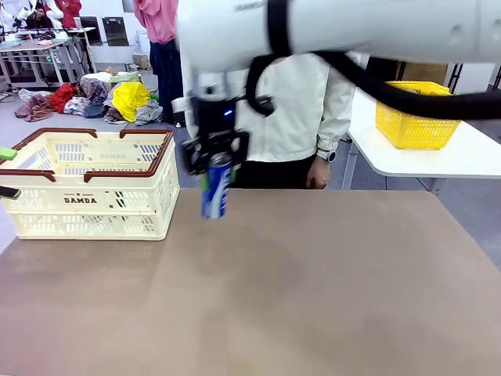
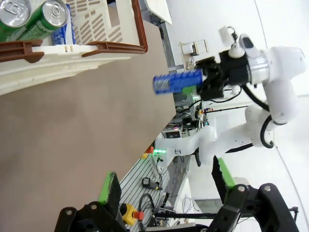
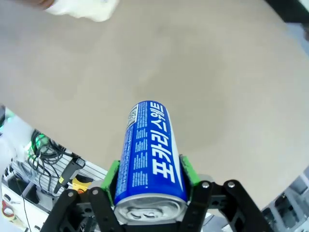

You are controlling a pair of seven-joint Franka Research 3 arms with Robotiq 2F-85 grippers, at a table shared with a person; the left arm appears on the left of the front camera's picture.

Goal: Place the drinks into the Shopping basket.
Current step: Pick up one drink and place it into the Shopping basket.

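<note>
Blue can [image 1: 215, 188] hangs above the desk [image 1: 313, 290], pinched tight in the right gripper [image 1: 217, 157]. Left gripper [image 2: 166, 186] jaws are wide open, holding nothing, near the basket [image 1: 86, 204] at the left edge.

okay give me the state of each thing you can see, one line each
blue can: held off the table, hanging from its top end
right gripper: shut on blue can
left gripper: open, holding nothing
Shopping basket: on the table, cans inside
green cans: lying in the basket

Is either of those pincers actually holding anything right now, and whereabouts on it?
Yes: the right pincer grips a blue can near its silver top, above the table. The left pincer is open and holds nothing.
</note>
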